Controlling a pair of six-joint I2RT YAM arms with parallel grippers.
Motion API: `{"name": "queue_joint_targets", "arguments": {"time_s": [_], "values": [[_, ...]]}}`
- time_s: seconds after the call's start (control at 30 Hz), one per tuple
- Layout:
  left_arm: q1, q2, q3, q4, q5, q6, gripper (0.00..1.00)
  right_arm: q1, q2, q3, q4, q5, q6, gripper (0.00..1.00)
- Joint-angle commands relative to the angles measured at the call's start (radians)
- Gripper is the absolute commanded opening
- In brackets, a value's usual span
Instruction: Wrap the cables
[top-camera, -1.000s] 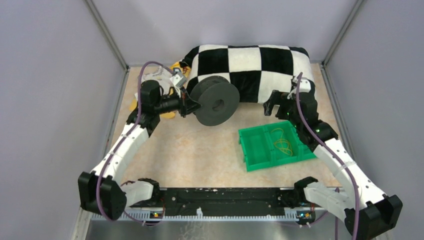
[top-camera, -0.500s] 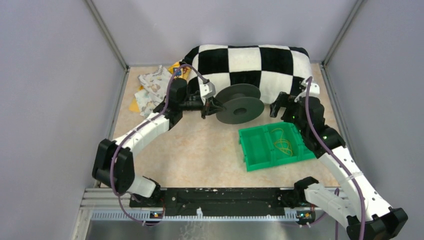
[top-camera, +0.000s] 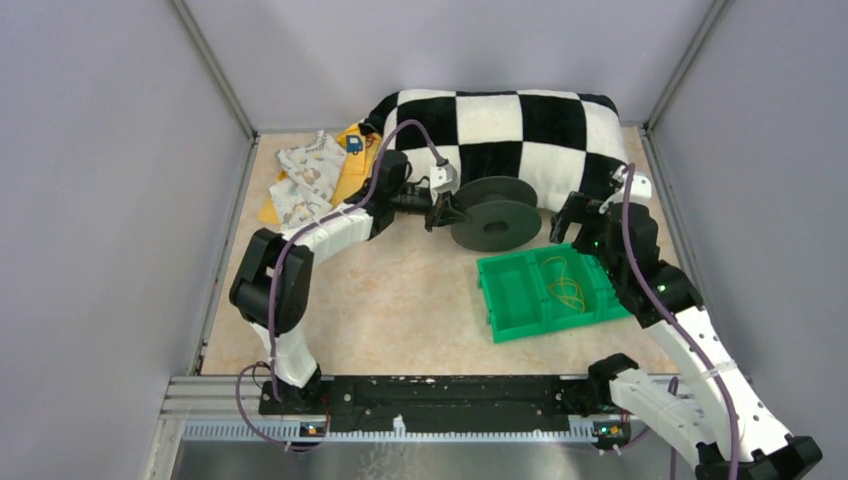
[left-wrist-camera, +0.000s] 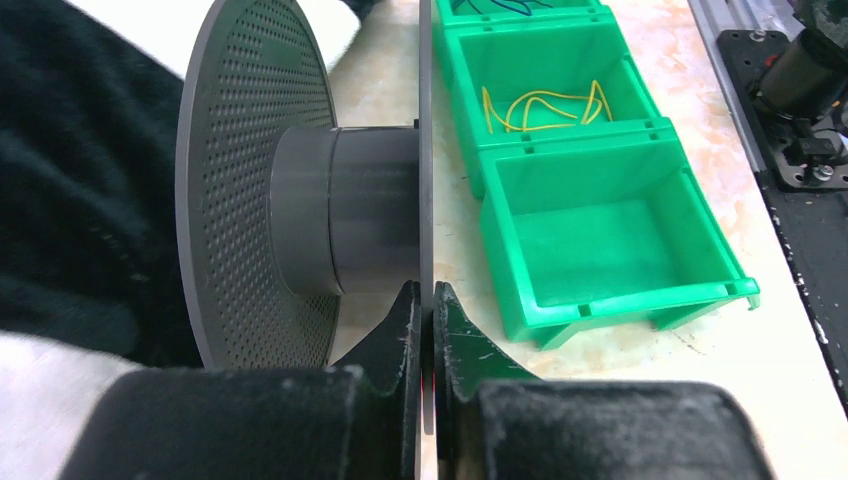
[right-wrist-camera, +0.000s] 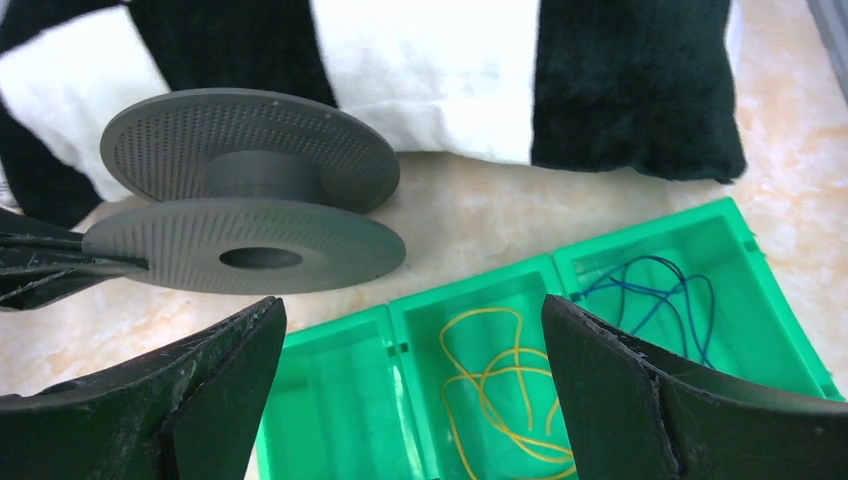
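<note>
Spool (top-camera: 497, 213), hub bare, is at 11 o'clock of the green tray (top-camera: 490, 300), its near flange clenched at 9 o'clock by the left hand (left-wrist-camera: 425, 300). Thin dark-blue cables (right-wrist-camera: 650, 290) lie in the tray's end compartment, at 5 o'clock from the released right hand (right-wrist-camera: 408, 315), the nearer one.

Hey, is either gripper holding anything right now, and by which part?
The left gripper pinches the spool by the edge of one flange. The right gripper is open and holds nothing.

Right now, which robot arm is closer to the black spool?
Left. Its jaws pinch the spool by one flange; the right arm holds open jaws apart from it, over the green tray.
</note>
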Motion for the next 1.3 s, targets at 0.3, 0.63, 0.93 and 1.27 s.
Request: {"name": "queue_joint_targets", "arguments": {"time_s": [0.3,0.63,0.93,1.27], "values": [[-0.033,0.062,0.132,0.127,0.070,-0.037,0.36,0.009,0.070,-0.013,-0.139,0.213,0.059,0.99],[-0.032,-0.008,0.103,0.141,0.017,-0.054,0.40,-0.055,0.097,-0.037,-0.227,0.298,0.119,0.99],[-0.027,-0.169,0.096,0.106,-0.096,-0.113,0.52,-0.187,0.199,-0.047,-0.115,0.117,0.072,0.85],[-0.026,-0.465,-0.037,-0.016,-0.249,-0.247,0.76,-0.186,0.307,-0.085,-0.037,0.131,-0.016,0.45]]}}
